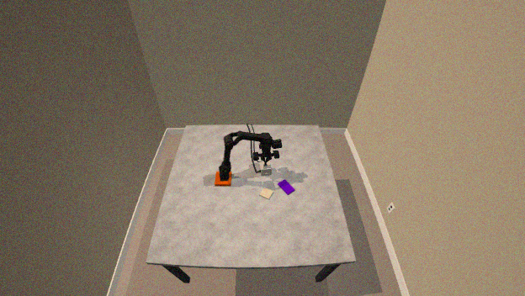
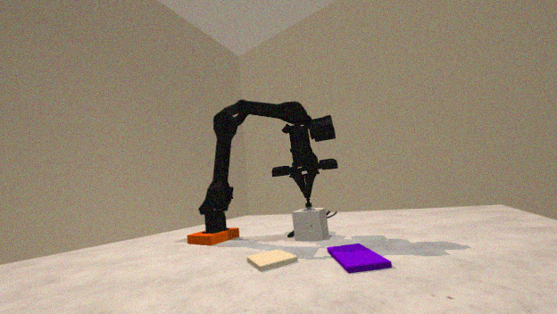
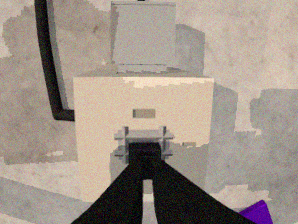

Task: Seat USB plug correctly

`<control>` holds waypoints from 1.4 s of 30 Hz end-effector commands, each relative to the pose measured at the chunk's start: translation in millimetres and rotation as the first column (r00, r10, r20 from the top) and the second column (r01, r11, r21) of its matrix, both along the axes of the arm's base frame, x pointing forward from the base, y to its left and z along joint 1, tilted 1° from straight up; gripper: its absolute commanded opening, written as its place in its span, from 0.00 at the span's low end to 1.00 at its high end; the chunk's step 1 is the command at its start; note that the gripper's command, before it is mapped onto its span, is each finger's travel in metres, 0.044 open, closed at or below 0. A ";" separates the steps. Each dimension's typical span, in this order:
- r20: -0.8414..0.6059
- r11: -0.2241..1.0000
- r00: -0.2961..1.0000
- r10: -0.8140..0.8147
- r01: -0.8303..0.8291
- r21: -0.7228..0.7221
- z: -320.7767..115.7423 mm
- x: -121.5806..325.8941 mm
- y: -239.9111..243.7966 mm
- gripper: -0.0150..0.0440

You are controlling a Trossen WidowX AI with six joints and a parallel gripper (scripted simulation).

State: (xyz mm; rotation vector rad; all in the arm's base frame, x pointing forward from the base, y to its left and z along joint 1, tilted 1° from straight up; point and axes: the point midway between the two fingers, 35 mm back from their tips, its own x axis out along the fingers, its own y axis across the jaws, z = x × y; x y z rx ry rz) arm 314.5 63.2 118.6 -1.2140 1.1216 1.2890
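Note:
The white power cube (image 1: pixel 265 171) (image 2: pixel 311 225) (image 3: pixel 100 116) stands near the middle of the table (image 1: pixel 252 235). My gripper (image 1: pixel 266 164) (image 2: pixel 307 202) (image 3: pixel 146 169) points straight down over the cube's top and is shut on the USB plug (image 2: pixel 308 205) (image 3: pixel 144 137), a small metal-shelled piece at the fingertips. In the wrist view the socket in the middle of the cube's top is covered by the fingertips and the plug. In the side view the plug sits just at the cube's top; I cannot tell whether it touches the socket.
A black cable (image 3: pixel 45 43) (image 1: pixel 251 145) runs past the cube toward the table's back edge. A purple slab (image 1: pixel 286 187) (image 2: pixel 359 258) (image 3: pixel 258 215) and a beige slab (image 1: pixel 267 193) (image 2: pixel 272 259) lie in front of the cube. The arm's orange base (image 1: pixel 223 180) (image 2: pixel 212 235) is to the left.

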 end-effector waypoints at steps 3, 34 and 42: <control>0.001 1.000 1.000 -0.003 0.003 0.004 -0.9 0.3 0.5 0.25; 0.001 1.000 1.000 -0.003 0.003 0.004 -4.7 0.3 0.4 0.25; 0.001 1.000 1.000 -0.003 0.003 0.004 -5.6 0.3 0.4 0.25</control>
